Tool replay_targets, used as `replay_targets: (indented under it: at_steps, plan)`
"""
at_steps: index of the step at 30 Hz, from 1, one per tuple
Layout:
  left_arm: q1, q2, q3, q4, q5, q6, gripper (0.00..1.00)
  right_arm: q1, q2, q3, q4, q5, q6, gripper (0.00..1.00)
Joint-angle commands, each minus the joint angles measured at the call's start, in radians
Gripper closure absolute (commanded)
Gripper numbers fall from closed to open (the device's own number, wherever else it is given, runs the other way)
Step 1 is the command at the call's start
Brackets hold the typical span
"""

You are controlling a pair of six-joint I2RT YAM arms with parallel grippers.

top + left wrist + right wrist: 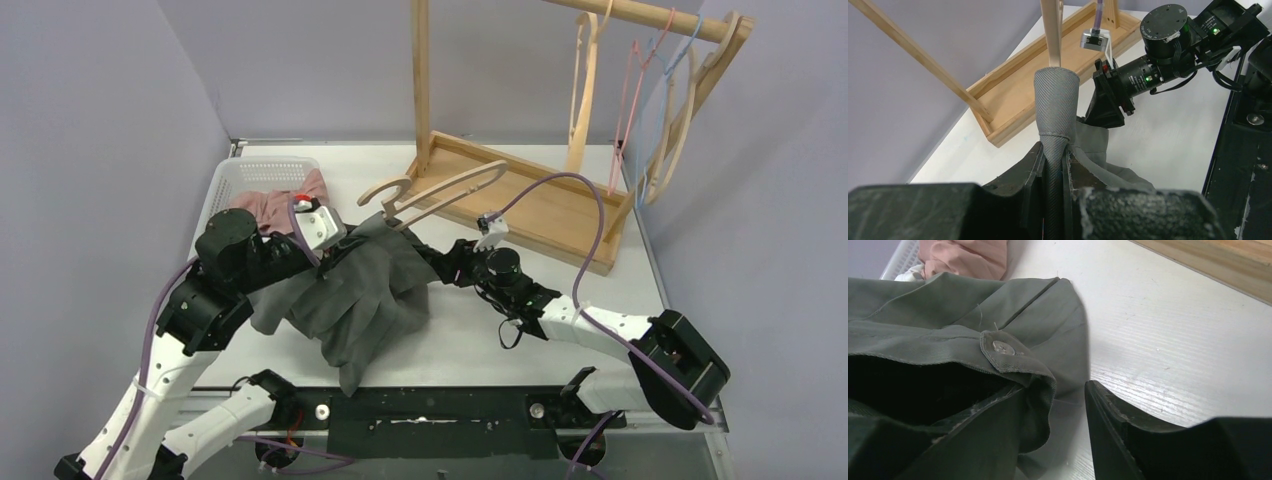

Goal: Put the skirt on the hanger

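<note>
From overhead, my left end effector (pixel 335 238) is at the top edge of the dark grey twill skirt (pixel 370 290). The skirt hangs from it above the white bench (pixel 520 340) between my two arms. Its raised upper edge reaches the near end of a light wooden hanger (pixel 440 190), which lies tilted across the front corner of the wooden rack base (pixel 540 215). My right end effector (pixel 437 262) is at the skirt's right edge. Behind my left arm, a white plastic basket (pixel 262 172) holds a pink cloth (pixel 280 205).

In my left wrist view, my left end effector (pixel 1053 157) is clamped tight on a narrow fold of the skirt (pixel 1057 95). That fold stands up in a rounded sleeve around the end of the hanger's pale wooden arm (pixel 1050 30). My right arm (pixel 1158 70) reaches in from the right, and its black tip touches the cloth.

In my right wrist view, the skirt's waistband and its silver button (pixel 1003 346) fill the left side. One black finger (pixel 1118 435) is held above the bench just beside the cloth. This end effector is not gripping anything yet.
</note>
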Motion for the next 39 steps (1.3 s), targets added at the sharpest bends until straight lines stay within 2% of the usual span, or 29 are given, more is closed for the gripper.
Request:
replay_targets:
  at_steps: [1,4,8,9,11,16,20,29,33,39]
  plan:
    - [0.003,-0.040,0.065,0.095,0.004,-0.001,1.00,-0.014,-0.011,0.004,0.062,0.040,0.035,0.56]
    - [0.003,-0.049,0.062,0.095,0.002,-0.002,1.00,-0.022,-0.007,0.001,0.084,-0.001,0.040,0.62]
    - [0.002,-0.057,0.056,0.085,-0.001,-0.002,1.00,-0.033,0.000,0.023,0.079,-0.068,0.031,0.95]
    - [0.003,-0.059,0.054,0.079,-0.004,-0.001,1.00,-0.033,-0.006,0.033,0.048,-0.052,0.028,1.00]
    - [0.003,-0.067,0.048,0.054,-0.012,0.005,1.00,-0.033,-0.040,0.041,-0.020,0.031,0.029,1.00]
    - [0.004,-0.098,-0.003,-0.069,-0.017,0.021,1.00,-0.036,-0.185,0.046,-0.221,0.365,0.021,1.00]
    - [0.002,-0.108,-0.057,-0.153,0.053,0.024,1.00,-0.040,-0.282,0.084,-0.338,0.495,-0.008,1.00]
    - [0.001,-0.089,-0.094,-0.191,0.069,0.062,1.00,-0.046,-0.339,0.204,-0.534,0.584,-0.029,1.00]
    - [0.002,-0.068,-0.085,-0.236,0.101,0.095,1.00,-0.070,-0.339,0.253,-0.620,0.607,0.021,1.00]
    - [0.002,-0.113,-0.082,-0.175,0.181,0.084,1.00,-0.118,-0.320,0.312,-0.699,0.571,0.067,1.00]
